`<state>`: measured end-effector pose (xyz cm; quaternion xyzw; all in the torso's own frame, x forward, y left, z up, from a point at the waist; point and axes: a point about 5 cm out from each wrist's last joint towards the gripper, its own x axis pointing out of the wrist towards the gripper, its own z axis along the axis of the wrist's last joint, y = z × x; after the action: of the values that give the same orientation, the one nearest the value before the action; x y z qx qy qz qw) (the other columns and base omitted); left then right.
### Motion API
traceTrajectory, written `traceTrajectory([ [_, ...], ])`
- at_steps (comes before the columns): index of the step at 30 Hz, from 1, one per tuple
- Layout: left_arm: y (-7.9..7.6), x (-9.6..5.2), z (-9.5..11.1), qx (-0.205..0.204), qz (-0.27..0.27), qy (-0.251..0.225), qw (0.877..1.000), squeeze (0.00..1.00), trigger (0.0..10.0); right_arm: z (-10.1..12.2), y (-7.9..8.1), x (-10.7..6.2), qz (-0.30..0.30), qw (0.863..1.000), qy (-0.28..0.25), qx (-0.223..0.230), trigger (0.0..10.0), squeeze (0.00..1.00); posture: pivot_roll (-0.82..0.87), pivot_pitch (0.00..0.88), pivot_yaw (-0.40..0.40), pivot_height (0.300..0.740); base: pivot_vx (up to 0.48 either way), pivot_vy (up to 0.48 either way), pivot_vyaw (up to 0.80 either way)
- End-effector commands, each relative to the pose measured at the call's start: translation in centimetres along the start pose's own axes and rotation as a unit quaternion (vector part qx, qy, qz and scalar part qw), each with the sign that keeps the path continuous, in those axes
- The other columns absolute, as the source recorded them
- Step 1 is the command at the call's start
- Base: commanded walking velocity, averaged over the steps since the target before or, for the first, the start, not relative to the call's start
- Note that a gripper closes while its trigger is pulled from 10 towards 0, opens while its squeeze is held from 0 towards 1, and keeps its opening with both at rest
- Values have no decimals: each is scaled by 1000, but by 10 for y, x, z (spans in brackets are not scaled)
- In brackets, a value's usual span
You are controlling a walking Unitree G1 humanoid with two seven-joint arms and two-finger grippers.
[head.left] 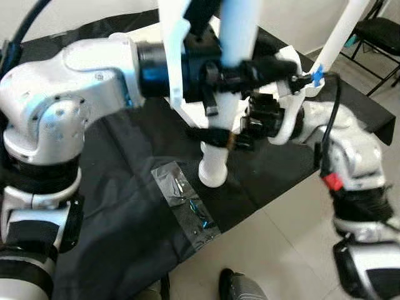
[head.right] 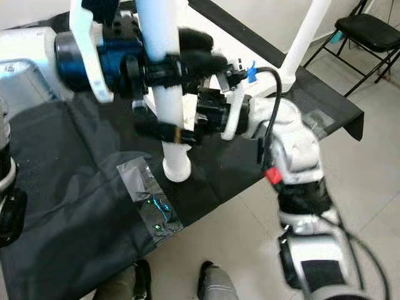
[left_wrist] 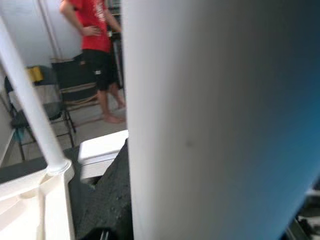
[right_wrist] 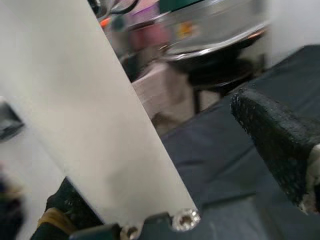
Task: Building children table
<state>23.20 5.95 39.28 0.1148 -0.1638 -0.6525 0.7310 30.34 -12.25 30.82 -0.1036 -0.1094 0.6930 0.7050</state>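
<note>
Two grippers are around one white cylindrical plastic table leg (head.left: 220, 131), held upright on the black cloth-covered table (head.left: 125, 181). The left gripper (head.left: 250, 70) is clamped around it higher up; the right gripper (head.left: 215, 139) is open around it just below.

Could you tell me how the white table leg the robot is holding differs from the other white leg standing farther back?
The held leg is gripped by the left hand, with the right hand open around it lower down; the far leg has no hand on it. The held leg's flared foot rests on the black cloth, while the far leg rises from the white table frame. The held leg is near upright; the far leg leans. Both are white round tubes.
</note>
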Motion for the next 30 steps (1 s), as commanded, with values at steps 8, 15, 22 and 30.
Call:
traceTrajectory([
  [8, -37, 7, 6, 7, -113, -22, 993, 0, 0, -11, -1, 2, 130, 989, 51, 42, 10000, 0, 11, 162, -41, 740, 0, 0, 0],
  [15, -45, 6, 8, 10, -134, -25, 991, 0, 0, -20, 7, 22, 192, 978, 67, 41, 10000, 0, 10, 159, -37, 740, 0, 0, 0],
  [22, -50, 5, 9, 9, -142, -27, 989, 0, 0, -28, 14, 37, 225, 965, 127, -37, 10000, 0, 11, 160, -31, 740, 0, 0, 0],
  [30, -51, 5, 9, -5, -140, -26, 990, 0, 0, -17, 10, 49, 201, 957, 145, -152, 10000, 0, 5, 160, -24, 740, 0, 0, 0],
])
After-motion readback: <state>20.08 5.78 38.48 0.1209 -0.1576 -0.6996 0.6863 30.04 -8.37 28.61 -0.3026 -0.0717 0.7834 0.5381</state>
